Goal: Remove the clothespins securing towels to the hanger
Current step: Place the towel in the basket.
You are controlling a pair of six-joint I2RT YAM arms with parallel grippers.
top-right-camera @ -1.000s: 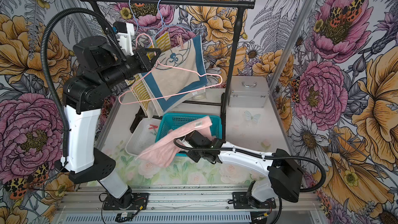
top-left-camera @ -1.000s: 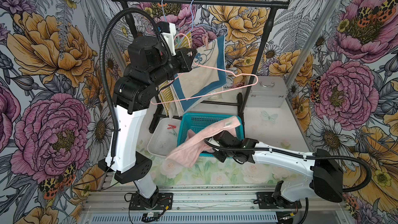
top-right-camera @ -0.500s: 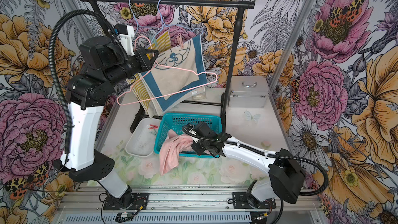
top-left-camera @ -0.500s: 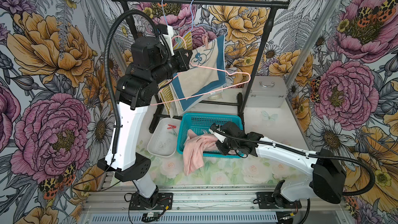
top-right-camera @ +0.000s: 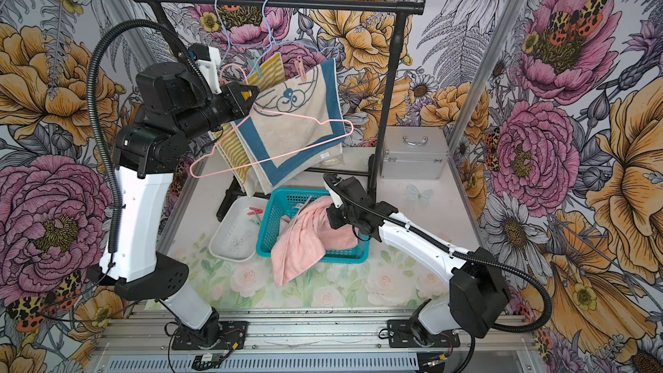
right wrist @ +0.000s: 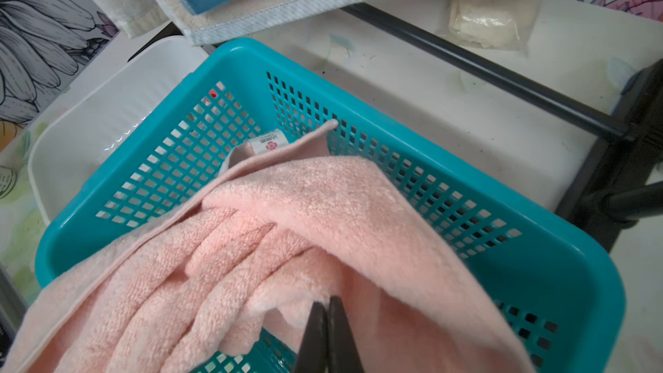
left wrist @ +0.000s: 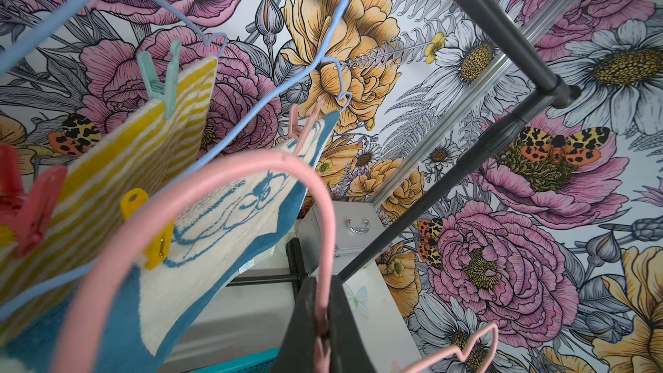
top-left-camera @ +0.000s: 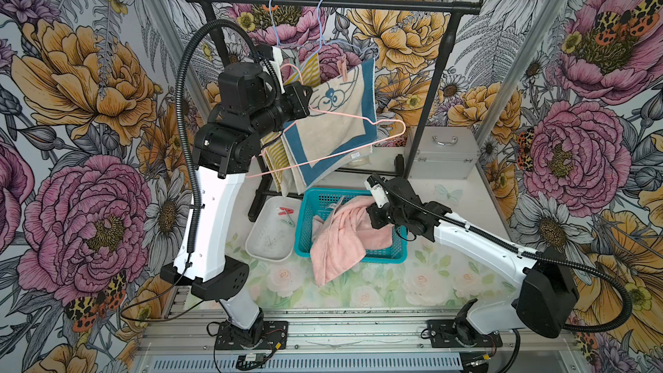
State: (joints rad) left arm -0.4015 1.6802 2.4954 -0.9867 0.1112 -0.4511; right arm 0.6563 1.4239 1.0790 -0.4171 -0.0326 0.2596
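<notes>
The left gripper (left wrist: 324,299) is raised beside the rack, its fingers pinched onto the wire of a bare pink hanger (left wrist: 269,159), which juts out tilted in front of the hanging towels. Behind it two blue hangers (left wrist: 251,119) hook over the black rail (top-left-camera: 394,3). The striped towel (left wrist: 125,159) is pinned by a mint clothespin (left wrist: 159,80) and a red clothespin (left wrist: 28,206), the cream towel (left wrist: 233,217) by a pale pink clothespin (left wrist: 305,120) and a yellow clothespin (left wrist: 150,231) — all four clamped on. Low over the middle of the worktop (top-left-camera: 358,288), the right gripper (right wrist: 328,317) reaches into the teal basket (top-left-camera: 303,220), its fingers pressed together on a fold of the pink towel (top-left-camera: 341,245). That towel lies partly in the basket and spills over the front rim onto the worktop. Just beside the basket, on the left arm's side, the white tray (top-left-camera: 269,245) holds a loose red clothespin (top-left-camera: 286,211).
</notes>
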